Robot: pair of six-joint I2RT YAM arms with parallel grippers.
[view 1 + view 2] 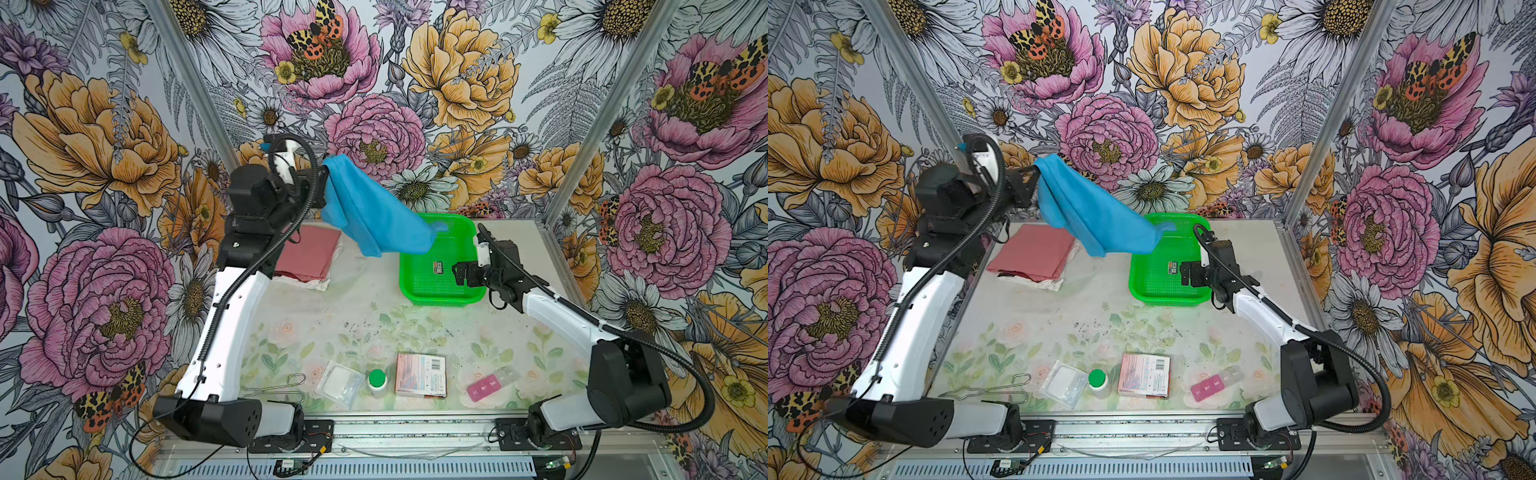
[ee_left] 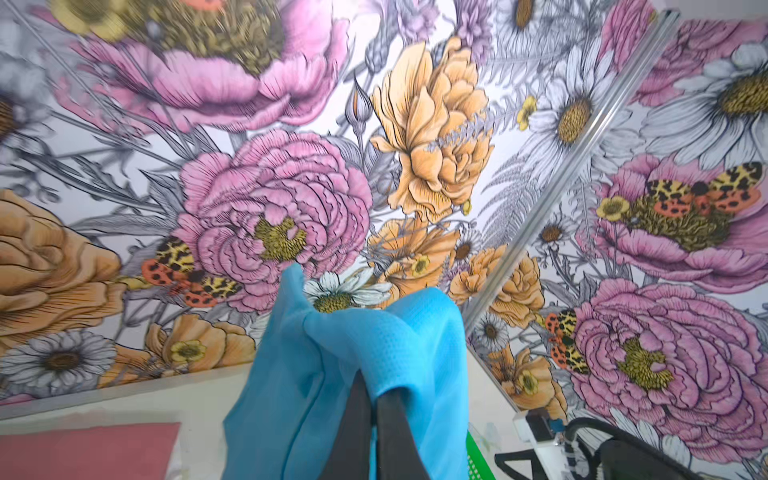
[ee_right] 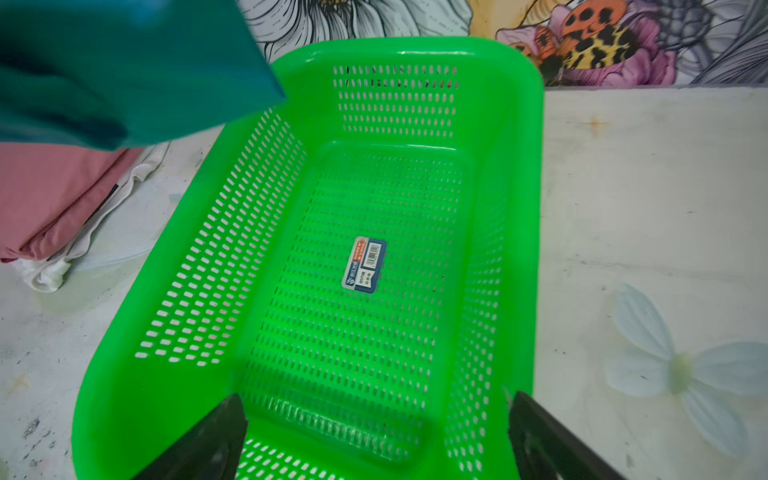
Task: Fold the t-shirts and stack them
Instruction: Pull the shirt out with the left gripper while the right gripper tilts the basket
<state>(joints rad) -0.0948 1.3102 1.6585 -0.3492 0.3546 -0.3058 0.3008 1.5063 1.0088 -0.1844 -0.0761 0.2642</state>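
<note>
My left gripper (image 1: 322, 178) (image 2: 372, 386) is raised high at the back left and shut on the sky-blue t-shirt (image 1: 374, 216) (image 1: 1096, 216) (image 2: 374, 345). The shirt hangs in the air, and its lower end trails over the rim of the green basket (image 1: 440, 299) (image 3: 415, 45). A folded salmon-pink t-shirt (image 1: 307, 253) (image 1: 1034, 253) (image 3: 54, 191) lies on white fabric (image 1: 320, 284) (image 3: 50, 274) on the table under the left arm. My right gripper (image 1: 459, 272) (image 3: 376, 399) is open and empty, low over the near side of the basket.
The basket holds only a small sticker (image 3: 365, 264). Along the table's front edge lie wire tongs (image 1: 274, 388), a clear bag (image 1: 340, 382), a green-capped bottle (image 1: 377, 380), a flat box (image 1: 422, 376) and a pink case (image 1: 484, 386). Flowered walls close in the back and sides.
</note>
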